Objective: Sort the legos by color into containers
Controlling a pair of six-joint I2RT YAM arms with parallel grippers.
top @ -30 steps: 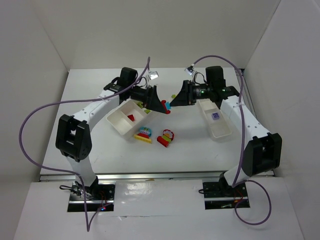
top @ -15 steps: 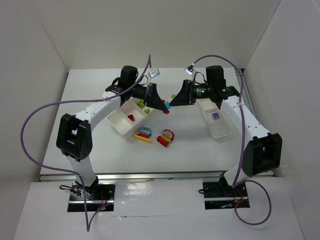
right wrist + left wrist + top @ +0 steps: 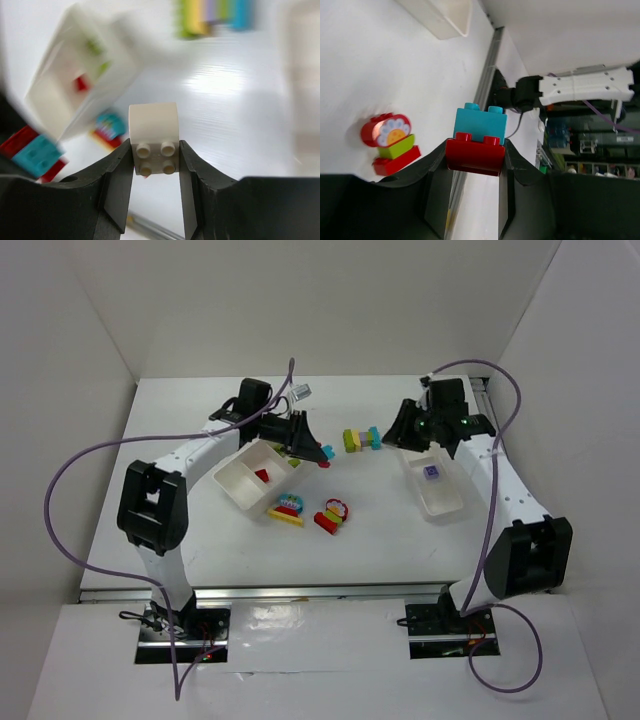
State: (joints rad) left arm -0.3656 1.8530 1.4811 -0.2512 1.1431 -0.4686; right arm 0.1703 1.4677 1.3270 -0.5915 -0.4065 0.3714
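My left gripper (image 3: 320, 453) (image 3: 475, 155) is shut on a red lego with a cyan one stuck on top (image 3: 476, 142), held just right of the wide white tray (image 3: 232, 480). My right gripper (image 3: 398, 432) (image 3: 155, 150) is shut on a white lego (image 3: 153, 137), near the far end of the narrow tray (image 3: 440, 502). Between the two grippers a row of lime, yellow, purple and cyan legos (image 3: 361, 438) (image 3: 212, 15) lies on the table. The wide tray holds a red lego (image 3: 262, 476) and lime pieces (image 3: 291, 450). A purple lego (image 3: 431, 472) sits in the narrow tray.
Two multicoloured stacks stand in front of the wide tray: a cyan-topped one (image 3: 286, 508) and a red flower one (image 3: 333, 514) (image 3: 390, 142). White walls close in the table on three sides. Purple cables loop over both arms.
The grippers, close together over the table's middle before, have pulled apart. The right one swung back to the right, and the row of legos now shows between them. The left jaws closed.
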